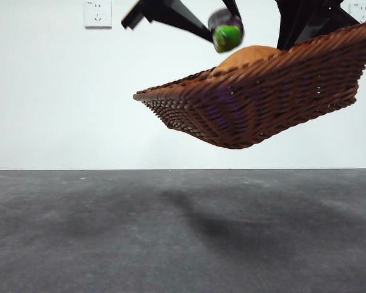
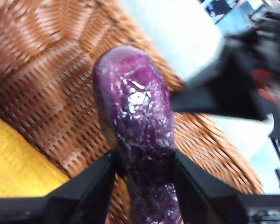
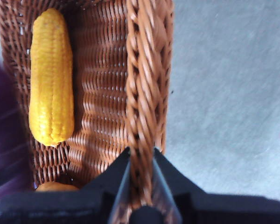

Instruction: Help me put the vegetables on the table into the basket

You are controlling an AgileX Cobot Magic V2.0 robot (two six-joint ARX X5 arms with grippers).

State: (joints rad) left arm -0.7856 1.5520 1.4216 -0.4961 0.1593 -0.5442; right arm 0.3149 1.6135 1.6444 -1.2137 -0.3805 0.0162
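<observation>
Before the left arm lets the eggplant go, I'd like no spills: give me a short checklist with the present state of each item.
1. Left gripper clamped on the eggplant: ok, both jaws press its sides.
2. Eggplant over the basket, not past the rim: ok, the left wrist view shows weave under it.
3. Right gripper holding the basket's braided rim: ok, jaws pinch it.
4. Basket level: not ok, it hangs tilted above the table, one end higher.
5. Yellow-orange piece and potato inside the basket: ok.
6. Free floor space for the eggplant: ok.
</observation>
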